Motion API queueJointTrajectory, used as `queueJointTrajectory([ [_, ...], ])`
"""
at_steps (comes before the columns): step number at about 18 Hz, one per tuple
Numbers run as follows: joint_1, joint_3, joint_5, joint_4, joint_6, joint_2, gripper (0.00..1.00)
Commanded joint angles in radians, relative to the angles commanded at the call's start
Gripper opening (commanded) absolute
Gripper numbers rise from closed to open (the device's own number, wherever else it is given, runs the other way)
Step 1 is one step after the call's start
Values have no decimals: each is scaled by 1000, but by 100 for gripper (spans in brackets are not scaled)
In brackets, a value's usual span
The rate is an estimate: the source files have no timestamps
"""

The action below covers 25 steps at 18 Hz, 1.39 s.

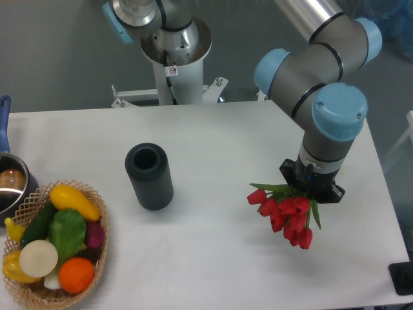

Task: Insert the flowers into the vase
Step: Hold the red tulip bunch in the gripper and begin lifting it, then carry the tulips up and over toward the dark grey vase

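Observation:
The vase [150,176] is a dark ribbed cylinder standing upright left of the table's centre, its round mouth open and empty. The flowers [285,214], red tulips with green leaves, hang in a bunch at the right side of the table, well apart from the vase. My gripper [310,188] points straight down over the stem end of the bunch. The wrist hides its fingers, but the bunch juts out from under it toward the front left, so it appears shut on the stems. The stems themselves are hidden.
A wicker basket [98,255] of toy fruit and vegetables sits at the front left corner. A shiny metal pot [10,187] with a blue handle is at the left edge. The arm's base column [174,61] stands behind the table's far edge.

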Motion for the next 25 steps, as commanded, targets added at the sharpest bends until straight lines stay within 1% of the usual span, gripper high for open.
queueJointTrajectory([
  [5,0,11,-5,-5,-24,2,8],
  [7,-3,3,-11,-5,-23,12,7],
  [8,-3,-3,-27,-5,-21,32,6],
  [12,17,-14,-272,15,-32,100,5],
  [13,28,-14,-329,37,-41,104,6],
  [15,40,-24,-431,98,-86,118,6],
  [17,41,-47,-523,179,-135,138,6],
  [19,38,-72,-595,263,-219,156,6],
  [20,34,-80,-632,314,-256,160,6],
  [22,23,-87,-696,395,-320,160,7],
  [23,20,-87,-712,428,-348,161,8],
  [25,2,-83,-738,451,-353,166,8],
])
